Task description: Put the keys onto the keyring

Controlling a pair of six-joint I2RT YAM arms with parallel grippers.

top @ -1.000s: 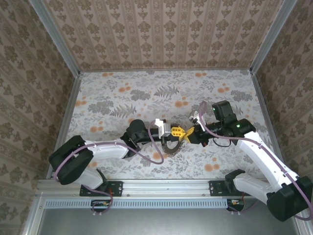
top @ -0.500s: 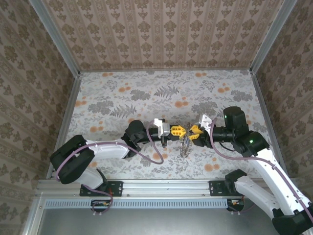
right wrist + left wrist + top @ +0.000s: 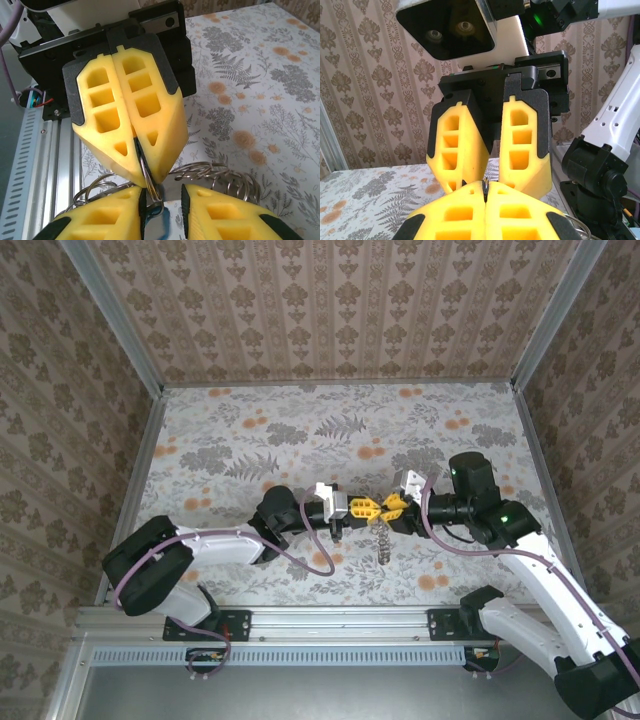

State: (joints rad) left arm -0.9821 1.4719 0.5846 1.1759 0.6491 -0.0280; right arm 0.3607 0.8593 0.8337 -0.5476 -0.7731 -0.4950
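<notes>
The right gripper (image 3: 394, 505) has moved back in, tip to tip with the left gripper (image 3: 370, 508), whose jaws pinch the keyring (image 3: 145, 172). Its own jaws stand parted, likely to regrip. Metal rings (image 3: 381, 540) dangle below them.

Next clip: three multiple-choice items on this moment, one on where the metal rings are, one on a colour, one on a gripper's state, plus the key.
1. Where are the metal rings? A) by the back wall B) hanging below the left gripper and right gripper C) on the left arm's base
2. What colour are the gripper fingers? A) blue B) red C) yellow
3. How is the left gripper? A) shut on a metal ring B) wide open C) lying flat
Key: 1 B, the top view shows them dangling under the fingertips; 2 C, both wrist views show yellow; 3 A, the right wrist view shows its fingers pressed on the ring.
</notes>
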